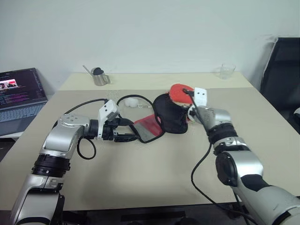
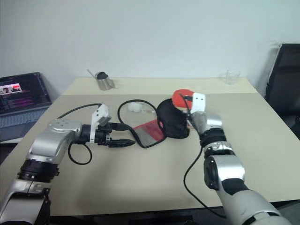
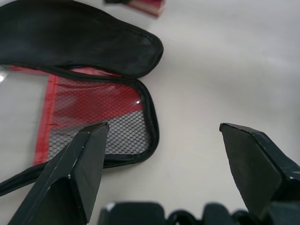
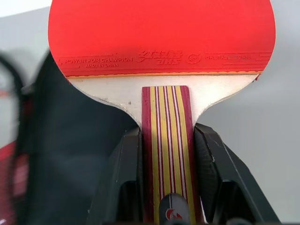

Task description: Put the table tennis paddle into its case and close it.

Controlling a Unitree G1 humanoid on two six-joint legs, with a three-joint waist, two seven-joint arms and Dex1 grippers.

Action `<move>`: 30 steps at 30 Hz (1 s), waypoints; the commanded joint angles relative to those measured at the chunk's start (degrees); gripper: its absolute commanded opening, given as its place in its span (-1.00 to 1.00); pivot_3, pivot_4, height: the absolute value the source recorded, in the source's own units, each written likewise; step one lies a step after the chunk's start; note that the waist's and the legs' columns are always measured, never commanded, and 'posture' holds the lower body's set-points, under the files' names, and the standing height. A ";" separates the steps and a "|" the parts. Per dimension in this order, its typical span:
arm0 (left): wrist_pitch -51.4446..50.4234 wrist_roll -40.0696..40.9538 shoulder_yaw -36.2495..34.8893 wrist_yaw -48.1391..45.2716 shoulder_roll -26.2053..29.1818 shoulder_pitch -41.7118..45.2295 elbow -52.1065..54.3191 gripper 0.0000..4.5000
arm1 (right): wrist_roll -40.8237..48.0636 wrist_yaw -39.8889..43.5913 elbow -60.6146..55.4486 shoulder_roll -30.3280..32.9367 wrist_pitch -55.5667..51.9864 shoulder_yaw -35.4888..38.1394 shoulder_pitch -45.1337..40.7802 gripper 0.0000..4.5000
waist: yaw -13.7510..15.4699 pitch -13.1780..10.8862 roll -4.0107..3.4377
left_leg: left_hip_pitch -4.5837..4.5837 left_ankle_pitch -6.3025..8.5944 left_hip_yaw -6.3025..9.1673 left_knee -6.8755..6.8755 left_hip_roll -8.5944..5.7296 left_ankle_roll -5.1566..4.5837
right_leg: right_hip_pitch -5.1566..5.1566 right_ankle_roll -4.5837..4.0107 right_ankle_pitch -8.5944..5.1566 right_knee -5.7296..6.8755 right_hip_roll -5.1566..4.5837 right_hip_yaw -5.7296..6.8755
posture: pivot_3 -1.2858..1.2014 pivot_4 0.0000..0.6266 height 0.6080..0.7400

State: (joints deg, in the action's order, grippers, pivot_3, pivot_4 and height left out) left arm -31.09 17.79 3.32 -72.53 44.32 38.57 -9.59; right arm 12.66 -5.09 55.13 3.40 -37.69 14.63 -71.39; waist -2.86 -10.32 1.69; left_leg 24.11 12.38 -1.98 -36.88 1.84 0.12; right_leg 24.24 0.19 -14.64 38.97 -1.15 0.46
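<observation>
Two hands share the job at this stage. Table tennis paddle: clamped by its striped handle between the fingers of the right hand, red face leading, held above the worktop just behind the raised black end of the case. Whether the blade has entered the opening cannot be told from the head views; the wrist view shows dark fabric beside the blade, not around it. Case: lying unzipped near the middle of the worktop, its red mesh flap spread flat toward the left hand, its white charm behind. Left hand: fingers spread wide and holding nothing, poised just beside the flap edge, which lies close to one fingertip. Further off: a metal cup, a clear glass, a laptop.

Risk, as judged: the soft pouch is unrestrained, so a push from the blade could slide or fold it instead of entering; the blade edge may also catch the zip rim. A cable hanging from the right wrist could drag on the case.
</observation>
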 commanded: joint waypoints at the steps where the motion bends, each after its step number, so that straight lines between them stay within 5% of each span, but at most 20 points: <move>1: -1.20 1.50 -2.89 0.99 2.07 -0.87 3.43 0.84 | 0.73 -0.09 0.21 -0.64 4.37 0.78 -4.48 -0.52 | 0.01 0.00 0.00 | 0.01 0.00 0.01 0.00 -0.01 0.00 | 0.00 0.00 0.00 -0.01 0.00 0.01 | 0.03 -0.52 1.00; 30: -5.95 4.50 -3.80 4.35 3.54 -5.48 10.83 0.84 | -0.78 -1.87 11.64 -3.02 10.95 0.68 -2.68 -0.52 | 0.04 0.00 0.00 | 0.02 0.00 0.02 0.00 -0.02 0.00 | -0.01 0.00 0.00 -0.03 -0.06 0.03 | 0.03 -0.52 1.00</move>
State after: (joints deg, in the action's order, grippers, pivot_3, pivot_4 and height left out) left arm -37.11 21.39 0.58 -68.18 47.10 32.80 -0.59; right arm 12.08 -6.72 67.90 0.59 -28.64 15.52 -73.19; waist -2.82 -10.32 1.69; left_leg 24.13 12.38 -1.96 -36.88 1.81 0.12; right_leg 24.23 0.19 -14.64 38.95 -1.20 0.49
